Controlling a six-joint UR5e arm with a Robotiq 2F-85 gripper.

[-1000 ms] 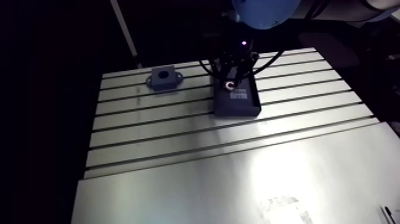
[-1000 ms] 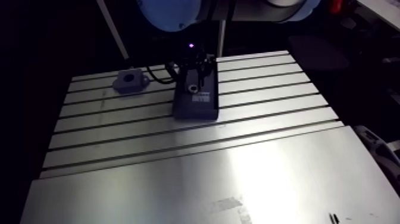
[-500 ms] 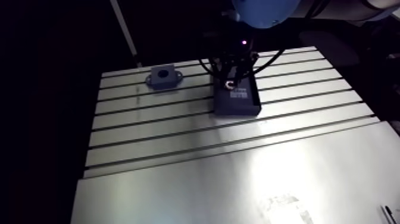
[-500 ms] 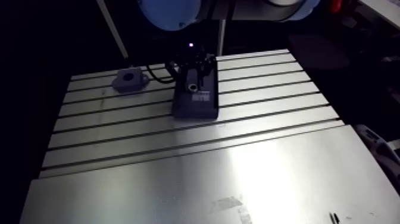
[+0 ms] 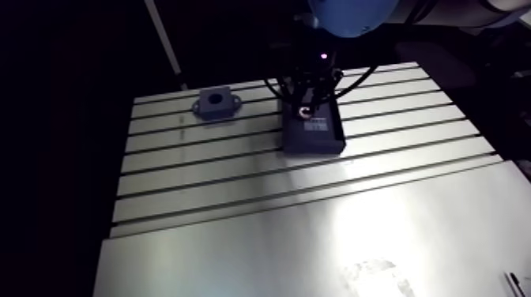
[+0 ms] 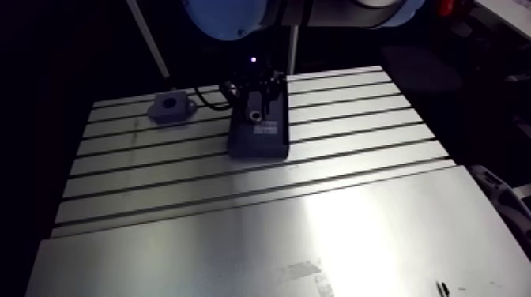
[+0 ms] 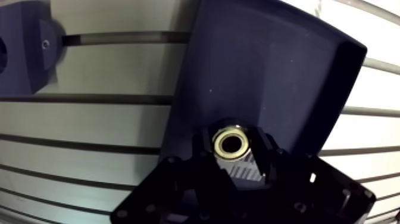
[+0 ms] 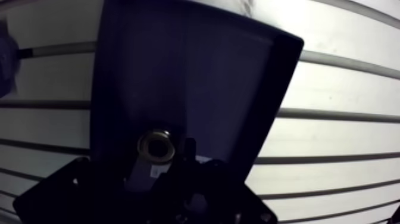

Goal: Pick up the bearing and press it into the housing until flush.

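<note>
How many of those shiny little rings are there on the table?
1: the bearing lies in the dark tray, near the middle of it. More could be hidden from view.

A slotted table (image 5: 237,186) holds two obstacles — a dark tray (image 5: 318,140) under the gripper (image 7: 233,150), and a housing (image 5: 216,103) well apart by the far edge. Open table runs between them, and the broad near half is free for passing.

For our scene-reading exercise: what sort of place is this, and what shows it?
Probably a robotics assembly workbench: a slotted aluminium table, a gripper poised at a small metal bearing on a dark tray, and a dark housing resting farther along the table.
</note>
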